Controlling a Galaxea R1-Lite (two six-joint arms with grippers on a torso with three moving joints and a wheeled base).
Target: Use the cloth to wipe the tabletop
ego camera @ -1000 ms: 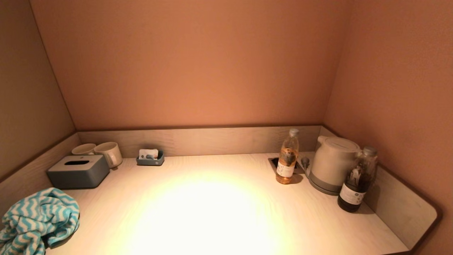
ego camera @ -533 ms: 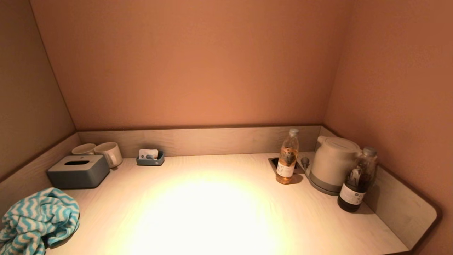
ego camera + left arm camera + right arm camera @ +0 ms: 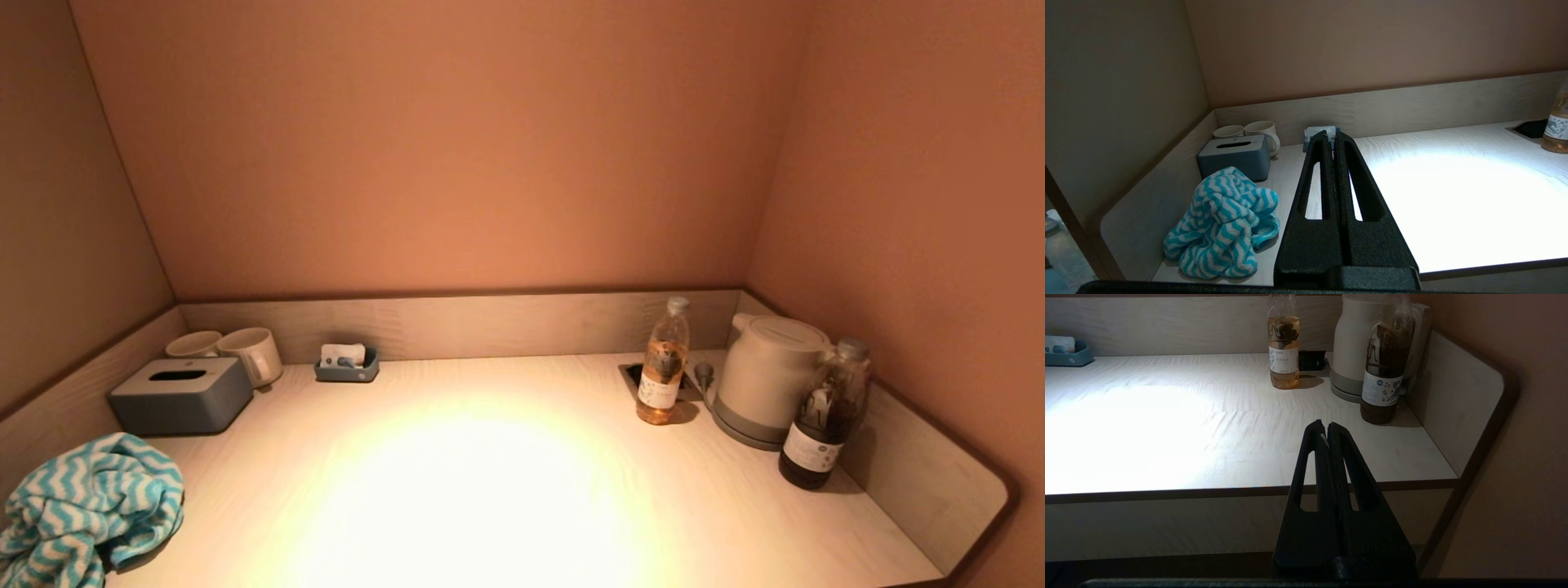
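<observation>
The crumpled turquoise-and-white zigzag cloth [image 3: 86, 508] lies at the pale wooden table's [image 3: 506, 490] near left corner, just before the grey tissue box [image 3: 181, 395]. My left gripper [image 3: 1333, 136] and right gripper [image 3: 1323, 426] hover short of the table's edge, jaws clenched and empty.
</observation>
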